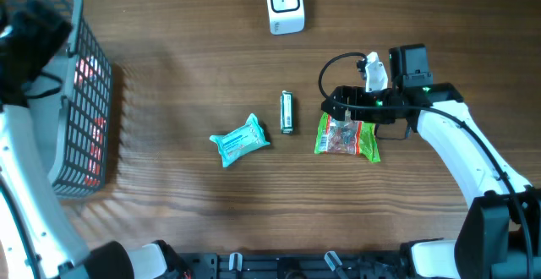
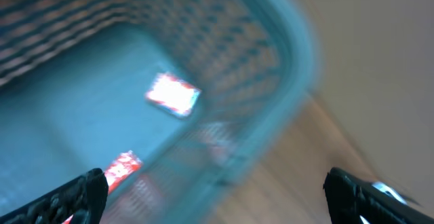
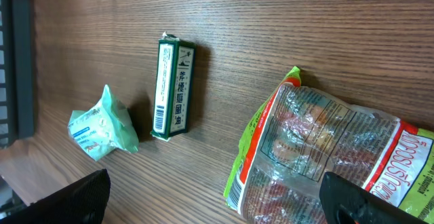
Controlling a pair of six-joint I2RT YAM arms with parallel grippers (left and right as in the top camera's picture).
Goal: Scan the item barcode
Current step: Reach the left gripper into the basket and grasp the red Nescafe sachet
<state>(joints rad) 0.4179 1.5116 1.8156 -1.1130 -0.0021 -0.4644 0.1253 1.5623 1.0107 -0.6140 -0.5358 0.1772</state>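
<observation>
A clear snack bag (image 1: 348, 137) with green and red edges lies flat on the wooden table. My right gripper (image 1: 336, 108) hovers just over its top edge. In the right wrist view the right gripper (image 3: 213, 207) is open, its fingers spread wide, the bag (image 3: 325, 149) lying loose under the right finger. A barcode (image 3: 235, 195) shows on the bag's left edge. The white scanner (image 1: 285, 4) stands at the table's far edge. My left gripper (image 2: 217, 197) is open above the basket (image 2: 271, 81), in a blurred view.
A small dark green box (image 1: 286, 112) and a crumpled teal packet (image 1: 240, 139) lie left of the bag. The blue-green plastic basket (image 1: 76, 84) at the far left holds a white-and-red packet (image 2: 173, 94) and a red item (image 2: 121, 168).
</observation>
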